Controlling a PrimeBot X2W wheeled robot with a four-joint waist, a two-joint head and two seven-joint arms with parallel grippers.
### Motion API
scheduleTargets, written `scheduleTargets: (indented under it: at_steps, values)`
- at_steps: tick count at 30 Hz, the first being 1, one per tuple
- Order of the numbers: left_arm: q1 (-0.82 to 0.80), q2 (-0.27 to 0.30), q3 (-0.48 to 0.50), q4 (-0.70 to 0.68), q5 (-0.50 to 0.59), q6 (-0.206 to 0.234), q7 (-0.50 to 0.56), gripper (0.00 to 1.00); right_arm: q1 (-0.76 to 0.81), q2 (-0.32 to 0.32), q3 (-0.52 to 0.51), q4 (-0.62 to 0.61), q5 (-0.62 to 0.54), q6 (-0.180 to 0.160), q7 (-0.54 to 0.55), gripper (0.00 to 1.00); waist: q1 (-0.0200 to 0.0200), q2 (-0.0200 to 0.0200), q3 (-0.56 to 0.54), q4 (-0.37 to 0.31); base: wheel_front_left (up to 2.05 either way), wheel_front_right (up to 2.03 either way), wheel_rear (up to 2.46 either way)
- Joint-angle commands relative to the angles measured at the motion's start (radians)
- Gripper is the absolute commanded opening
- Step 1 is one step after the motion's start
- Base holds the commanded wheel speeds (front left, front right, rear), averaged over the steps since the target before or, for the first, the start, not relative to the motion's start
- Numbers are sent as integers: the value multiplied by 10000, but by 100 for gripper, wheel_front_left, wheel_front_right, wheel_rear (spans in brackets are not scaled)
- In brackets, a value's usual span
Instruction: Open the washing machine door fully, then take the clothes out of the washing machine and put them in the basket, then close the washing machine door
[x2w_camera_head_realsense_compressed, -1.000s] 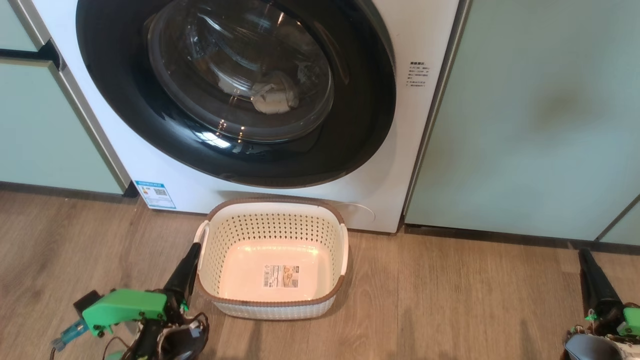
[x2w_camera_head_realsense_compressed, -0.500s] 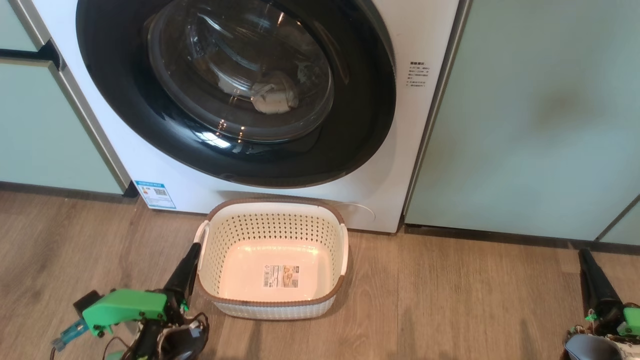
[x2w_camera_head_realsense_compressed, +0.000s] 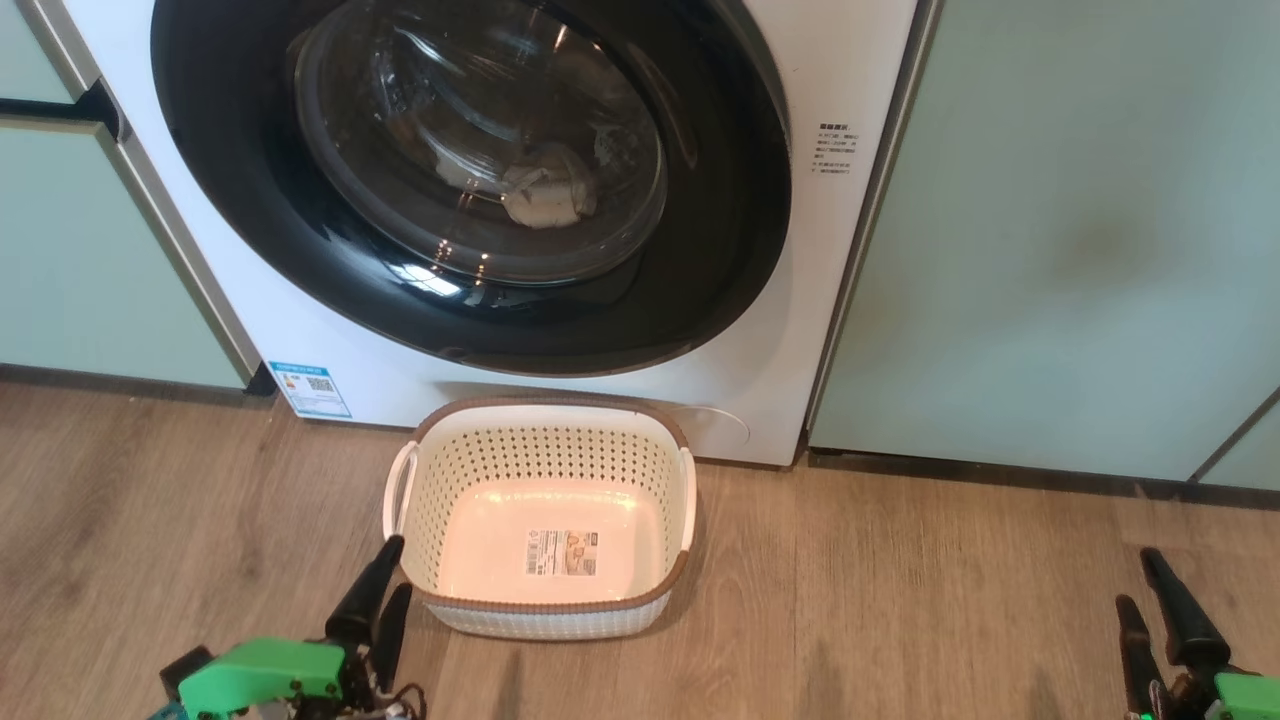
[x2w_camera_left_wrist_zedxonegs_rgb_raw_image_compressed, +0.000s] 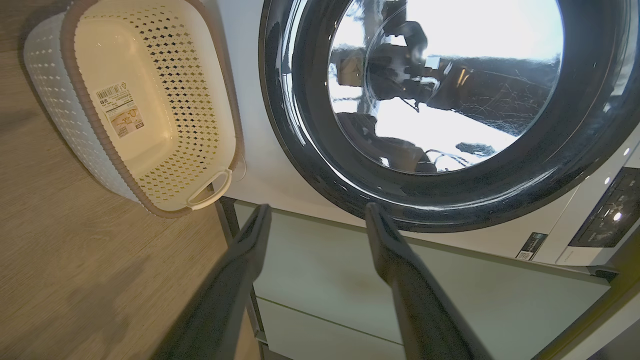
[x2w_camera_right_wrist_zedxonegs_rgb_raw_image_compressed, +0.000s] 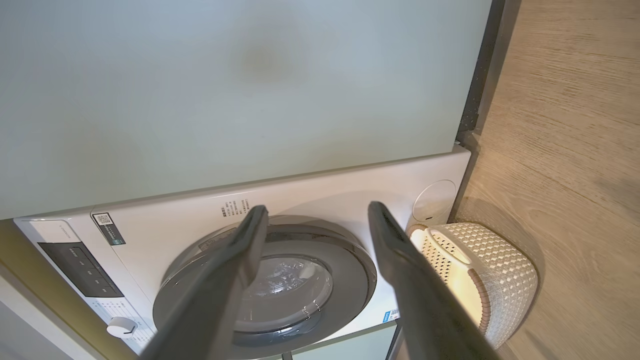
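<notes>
The white washing machine (x2w_camera_head_realsense_compressed: 850, 300) fills the top of the head view. Its round black washing machine door (x2w_camera_head_realsense_compressed: 250, 200) lies against the front, or nearly so. Pale clothes (x2w_camera_head_realsense_compressed: 548, 195) show through the glass, low in the drum. The cream basket (x2w_camera_head_realsense_compressed: 550, 405) stands on the floor in front of the door, with nothing in it but a label. My left gripper (x2w_camera_head_realsense_compressed: 393, 570) is open beside the basket's near left corner, apart from it. My right gripper (x2w_camera_head_realsense_compressed: 1138, 578) is open far off at the lower right. Neither the left gripper (x2w_camera_left_wrist_zedxonegs_rgb_raw_image_compressed: 317, 207) nor the right gripper (x2w_camera_right_wrist_zedxonegs_rgb_raw_image_compressed: 317, 207) holds anything.
Pale green cabinet panels flank the machine on the left (x2w_camera_head_realsense_compressed: 80, 250) and right (x2w_camera_head_realsense_compressed: 1050, 250). Wood floor (x2w_camera_head_realsense_compressed: 900, 600) spreads around the basket. A blue sticker (x2w_camera_head_realsense_compressed: 310, 388) marks the machine's lower left corner. The control panel (x2w_camera_left_wrist_zedxonegs_rgb_raw_image_compressed: 605, 215) and a knob (x2w_camera_right_wrist_zedxonegs_rgb_raw_image_compressed: 121, 327) sit on its upper front.
Both grippers have gone from shut to open, and both have dropped lower in the head view, toward me. Door, clothes and basket have not moved.
</notes>
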Motion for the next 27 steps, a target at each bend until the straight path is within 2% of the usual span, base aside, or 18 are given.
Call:
scheduleTargets:
  at_steps: [1, 19, 27]
  values:
    - [-534, 49, 41, -381, 66, -14, -58, 100, -515, -110, 12, -365, -68, -2, -82, 100, 0, 0, 2, 0, 0, 0, 0]
    - [-807, 209, -280, -626, 393, -29, -599, 100, -741, -323, 371, -571, -448, -6, -572, 100, 0, 0, 45, -9, 0, 0, 0]
    - [-948, 362, -396, -652, 1218, -36, -906, 100, -915, -579, 611, -370, -1523, -8, -947, 100, 0, 0, 50, -12, 0, 0, 0]
